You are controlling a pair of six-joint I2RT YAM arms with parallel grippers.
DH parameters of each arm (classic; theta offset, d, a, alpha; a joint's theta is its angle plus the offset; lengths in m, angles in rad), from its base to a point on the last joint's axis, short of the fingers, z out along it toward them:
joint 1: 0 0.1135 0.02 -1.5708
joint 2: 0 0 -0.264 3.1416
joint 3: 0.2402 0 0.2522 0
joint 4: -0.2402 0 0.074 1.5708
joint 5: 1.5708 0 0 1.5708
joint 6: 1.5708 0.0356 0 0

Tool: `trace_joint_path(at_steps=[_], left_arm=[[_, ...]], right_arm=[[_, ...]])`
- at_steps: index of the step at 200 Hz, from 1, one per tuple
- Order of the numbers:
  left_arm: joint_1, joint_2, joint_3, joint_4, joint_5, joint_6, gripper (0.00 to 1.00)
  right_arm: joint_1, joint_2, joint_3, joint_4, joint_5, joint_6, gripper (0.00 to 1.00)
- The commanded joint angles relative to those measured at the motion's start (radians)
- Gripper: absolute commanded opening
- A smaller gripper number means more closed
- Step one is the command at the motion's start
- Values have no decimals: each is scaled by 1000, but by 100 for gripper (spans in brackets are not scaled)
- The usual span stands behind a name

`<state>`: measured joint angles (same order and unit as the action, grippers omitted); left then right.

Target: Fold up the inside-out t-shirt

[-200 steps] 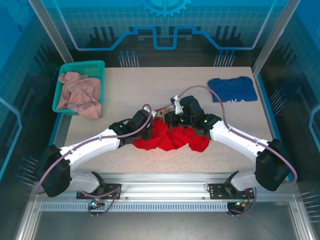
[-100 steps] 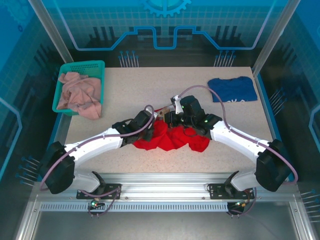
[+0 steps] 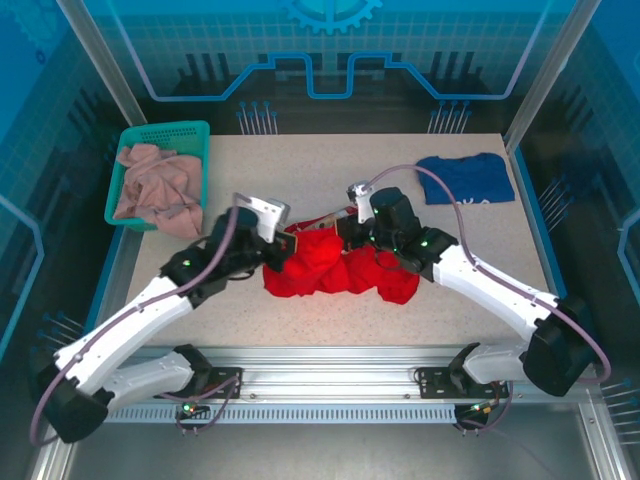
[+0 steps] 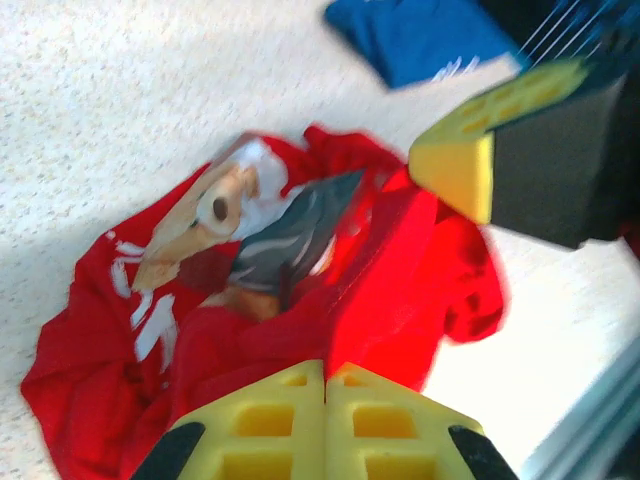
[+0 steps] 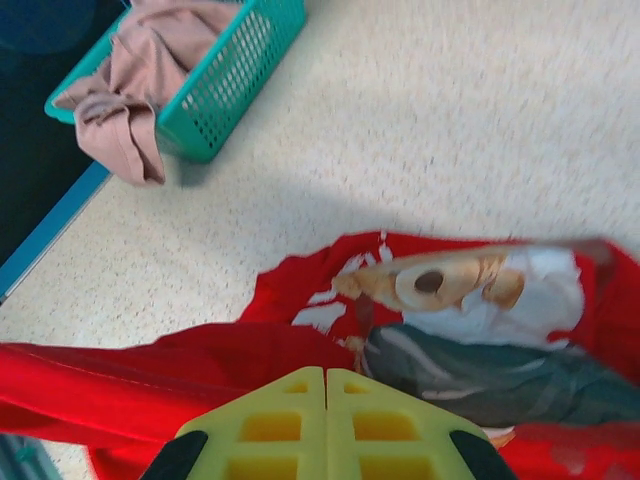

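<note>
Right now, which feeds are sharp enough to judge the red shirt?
Top external: sharp, evenly lit, t-shirt crisp. Left wrist: motion-blurred, print smeared, table washed out lower right. Right wrist: mildly soft, print streaked toward the right; basket reasonably clear.

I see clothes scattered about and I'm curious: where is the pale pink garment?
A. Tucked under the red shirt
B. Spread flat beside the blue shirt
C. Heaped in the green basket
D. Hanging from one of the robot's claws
C: the pink garment lies bunched in the green basket at the far left, spilling over its near edge, well apart from the red shirt and the blue shirt.
</note>
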<state>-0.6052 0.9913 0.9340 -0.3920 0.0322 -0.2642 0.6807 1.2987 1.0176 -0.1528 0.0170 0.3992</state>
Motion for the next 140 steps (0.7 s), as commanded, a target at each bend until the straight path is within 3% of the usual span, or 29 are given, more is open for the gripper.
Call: trace_joint_path(at_steps=[1,14,31,67,102,119,140], left_arm=[[91,-44,16,-34,295,-119,0],[105,-41,34,-87,328,-111,0],[106,-24,60,-190,291,-67,0],[106,1,66,-360,-14,-36,0],[93,59,9,-315,-88,-35,0],[84,70,-25,-271,-106,-50,2],[78,55,-77,-185,-38,-75,8]], right_arm=[[6,-43,50,-15,76,-108,0],[5,-46,68,-34,80,-126,0],[5,-43,103,-73,62,-154,0],[5,9,228,-248,59,-210,0],[17,49,182,-115,-184,-86,0],[28,72,160,-45,-236,-5,0],[36,95,147,-13,-241,60,0]])
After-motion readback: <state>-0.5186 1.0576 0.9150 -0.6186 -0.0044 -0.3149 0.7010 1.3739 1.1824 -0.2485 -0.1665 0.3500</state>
